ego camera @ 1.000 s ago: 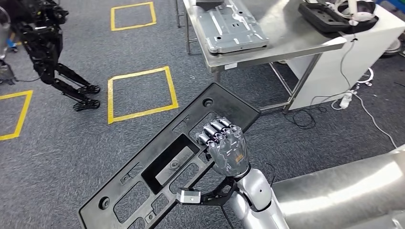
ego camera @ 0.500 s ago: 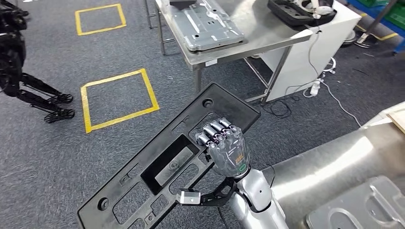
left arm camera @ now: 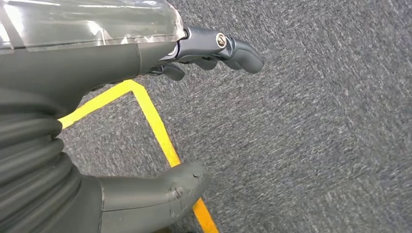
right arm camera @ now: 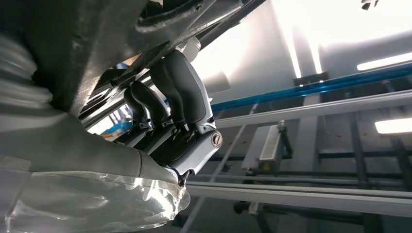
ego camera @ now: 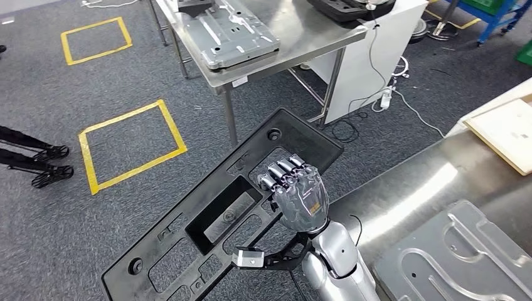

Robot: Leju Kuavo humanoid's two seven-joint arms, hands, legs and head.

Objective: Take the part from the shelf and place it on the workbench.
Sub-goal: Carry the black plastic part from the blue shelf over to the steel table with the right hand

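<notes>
head: high, facing down at floor | left wrist: close over carpet (left arm camera: 316, 121) | right wrist: facing upward

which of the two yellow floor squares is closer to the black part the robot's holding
The larger-looking yellow square, just left of the black part. The other square lies farther off, near the top-left corner.

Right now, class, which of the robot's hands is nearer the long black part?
The right. The right hand grips the black part, fingers curled over its edge. The left hand hangs apart, above grey carpet.
</notes>
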